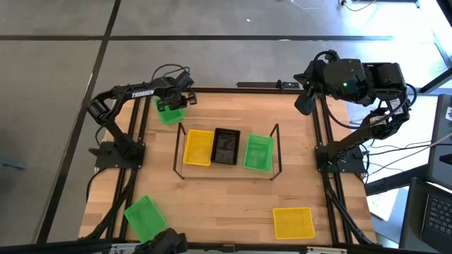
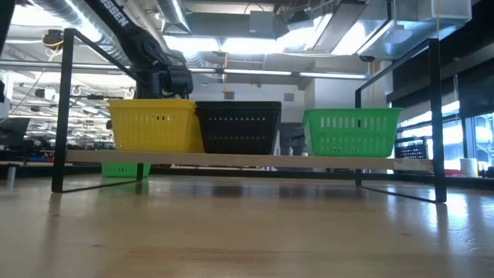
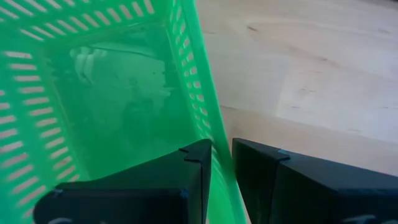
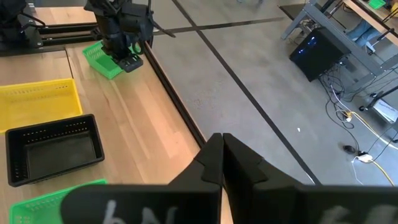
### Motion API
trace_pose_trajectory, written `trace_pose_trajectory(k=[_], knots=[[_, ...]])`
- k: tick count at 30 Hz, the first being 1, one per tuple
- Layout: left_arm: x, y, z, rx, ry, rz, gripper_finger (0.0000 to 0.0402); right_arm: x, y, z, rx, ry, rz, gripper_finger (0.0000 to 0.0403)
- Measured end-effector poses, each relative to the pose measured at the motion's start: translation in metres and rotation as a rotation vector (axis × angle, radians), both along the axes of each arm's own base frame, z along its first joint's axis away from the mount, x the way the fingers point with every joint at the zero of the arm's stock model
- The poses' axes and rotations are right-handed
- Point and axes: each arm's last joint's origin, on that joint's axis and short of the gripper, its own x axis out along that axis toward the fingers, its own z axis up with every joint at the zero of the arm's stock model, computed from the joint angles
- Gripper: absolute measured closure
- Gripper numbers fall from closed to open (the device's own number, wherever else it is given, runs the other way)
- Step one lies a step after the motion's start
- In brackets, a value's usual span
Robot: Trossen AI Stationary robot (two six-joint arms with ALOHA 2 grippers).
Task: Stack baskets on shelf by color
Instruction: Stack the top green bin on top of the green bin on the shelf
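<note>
At the table's far left corner my left gripper [image 1: 171, 103] straddles a green basket's [image 1: 169, 113] thin wall: light, flexible, slippery plastic; right gripper [image 4: 222, 148] clenched, empty.

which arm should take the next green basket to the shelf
Left. Its tool is already around the wall of a green basket at the table's far left, near the shelf. The right tool is shut, empty and parked off the table's far right corner.
</note>
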Motion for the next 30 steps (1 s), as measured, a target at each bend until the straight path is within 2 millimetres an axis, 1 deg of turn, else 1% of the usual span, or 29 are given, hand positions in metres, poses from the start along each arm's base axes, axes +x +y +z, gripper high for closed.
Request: trace_pose_trajectory(k=[2,6,8,12,18,20,25,27,30], knots=[[0.001,0.001,-0.003,-0.006,0.016,-0.024,0.0347,0.0,0.0,0.0,0.0,0.0,0.0,0.0396],[0.002,0.001,-0.005,0.003,0.054,-0.154,0.035,0.0,0.0,0.0,0.0,0.0,0.0,0.0396],[0.002,0.0,-0.005,0.008,0.068,-0.197,0.0359,0.0,0.0,0.0,0.0,0.0,0.0,0.0396],[0.002,0.001,-0.005,0.02,0.101,-0.277,0.0394,0.0,0.0,0.0,0.002,-0.002,-0.002,0.0396],[0.007,-0.003,-0.003,0.035,0.145,-0.464,0.0399,0.0,0.0,0.0,0.002,-0.002,-0.002,0.0396],[0.013,-0.005,0.005,0.054,0.126,-0.561,0.0399,0.0,0.0,0.0,0.005,-0.005,-0.004,0.0396],[0.036,-0.012,0.033,0.153,0.103,-0.754,0.04,0.0,0.0,0.0,0.014,-0.014,-0.012,0.0396],[0.048,-0.016,0.05,0.216,0.1,-0.842,0.04,0.0,0.0,0.0,0.021,-0.021,-0.018,0.0396],[0.067,-0.027,0.077,0.307,0.125,-1.038,0.0401,0.0,0.0,0.0,0.022,-0.021,-0.019,0.0395]])
